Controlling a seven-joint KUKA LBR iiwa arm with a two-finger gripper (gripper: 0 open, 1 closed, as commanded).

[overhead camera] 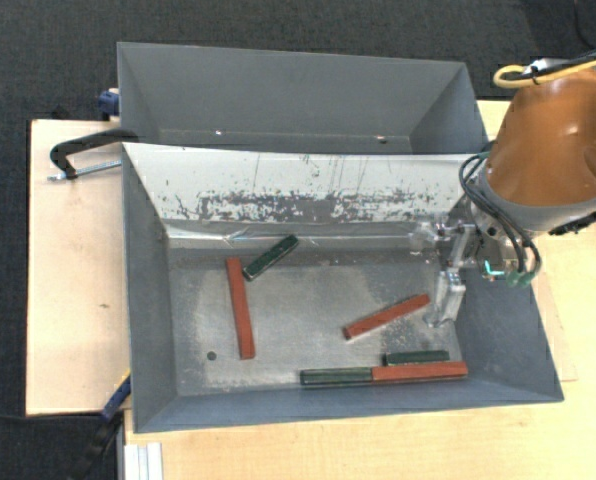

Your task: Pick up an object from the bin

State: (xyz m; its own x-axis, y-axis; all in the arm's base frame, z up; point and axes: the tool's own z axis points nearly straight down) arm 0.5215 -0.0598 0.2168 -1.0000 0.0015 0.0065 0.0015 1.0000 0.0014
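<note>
Fingers [443,311] low beside right end of slanted red stick [386,318]; opening: cannot tell, nothing visibly held. Risk: off-centre grab, stick pivots, slips toward bin wall [508,338].

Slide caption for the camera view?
Gripper beside the right end of a tilted red bar in the grey bin.

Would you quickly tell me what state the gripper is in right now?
Gripper: open or closed cannot be told; it is by the right end of the slanted red bar.
</note>
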